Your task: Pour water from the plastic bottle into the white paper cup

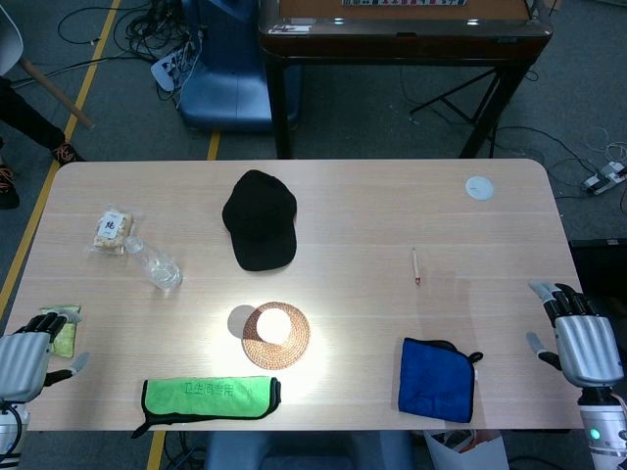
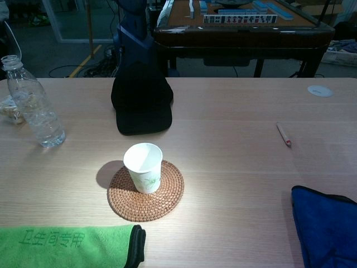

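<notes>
I am resting both hands at the near table corners, left hand (image 1: 24,360) and right hand (image 1: 585,345) holding nothing, fingers apart; the bottle (image 2: 33,104) is standing uncapped left of the cup (image 2: 144,167), which is sitting on its coaster (image 2: 170,195), ready for pouring.

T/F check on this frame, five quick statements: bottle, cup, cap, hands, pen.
1. The bottle stands upright with no lid on. True.
2. The cup sits on the green cloth. False: it stands on the woven coaster; the green cloth lies nearer the table's front edge.
3. The left hand holds the bottle. False: it holds nothing and rests at the table edge, apart from the bottle.
4. The black cap lies beyond the cup, farther from the robot. True.
5. The pen lies on the blue cloth. False: it lies on bare table, farther back than the blue cloth.
6. The right hand holds nothing. True.
</notes>
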Available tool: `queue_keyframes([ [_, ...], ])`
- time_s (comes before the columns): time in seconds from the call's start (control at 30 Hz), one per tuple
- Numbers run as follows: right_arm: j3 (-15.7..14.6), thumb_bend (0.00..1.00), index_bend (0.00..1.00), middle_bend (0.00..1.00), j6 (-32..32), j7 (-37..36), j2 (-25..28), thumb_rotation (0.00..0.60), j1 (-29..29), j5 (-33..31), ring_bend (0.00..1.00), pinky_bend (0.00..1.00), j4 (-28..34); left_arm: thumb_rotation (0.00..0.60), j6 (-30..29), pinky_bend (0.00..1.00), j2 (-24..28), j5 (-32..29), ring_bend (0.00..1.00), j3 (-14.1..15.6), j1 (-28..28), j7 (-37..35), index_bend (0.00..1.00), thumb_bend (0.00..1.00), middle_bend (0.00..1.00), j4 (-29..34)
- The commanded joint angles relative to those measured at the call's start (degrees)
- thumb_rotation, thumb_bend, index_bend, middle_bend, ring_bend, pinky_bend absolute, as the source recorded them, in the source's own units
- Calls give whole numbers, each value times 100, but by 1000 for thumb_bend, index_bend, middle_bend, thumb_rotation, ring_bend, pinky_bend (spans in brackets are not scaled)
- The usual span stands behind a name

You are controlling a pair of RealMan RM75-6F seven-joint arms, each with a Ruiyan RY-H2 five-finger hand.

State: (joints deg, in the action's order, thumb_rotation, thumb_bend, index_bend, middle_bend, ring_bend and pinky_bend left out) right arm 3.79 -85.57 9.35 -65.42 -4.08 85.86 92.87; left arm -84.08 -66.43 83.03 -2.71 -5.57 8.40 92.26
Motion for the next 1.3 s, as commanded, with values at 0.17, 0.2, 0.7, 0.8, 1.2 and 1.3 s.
queue_keyframes([
  [0.17,14,265,194,220,23,2,9,600,-7,-42,156,260,7,600,88,521,-11,-1,313,7,-42,-28,353,178,318,-35],
  [0.2,18,265,194,220,23,0,13,600,-6,-52,156,260,12,600,102,521,-12,-3,314,2,-52,-42,353,178,318,-42],
  [0.7,2,265,194,222,-113,-80,79,600,60,32,156,260,73,600,558,521,-402,-149,313,-399,-516,-1304,210,72,318,-477],
  [0.8,9,265,194,222,-123,-97,92,600,66,28,156,260,79,600,837,521,-482,-395,309,-557,-696,-1431,187,50,303,-544],
  [1.2,41,265,195,222,-117,-287,198,600,80,-21,156,260,103,600,1642,432,-831,-1477,185,-960,-1078,-1562,75,34,159,-1052],
  [1.3,37,265,205,222,-134,-294,203,600,89,-9,156,260,107,600,1761,416,-899,-1656,172,-1003,-1104,-1623,61,33,142,-1177],
])
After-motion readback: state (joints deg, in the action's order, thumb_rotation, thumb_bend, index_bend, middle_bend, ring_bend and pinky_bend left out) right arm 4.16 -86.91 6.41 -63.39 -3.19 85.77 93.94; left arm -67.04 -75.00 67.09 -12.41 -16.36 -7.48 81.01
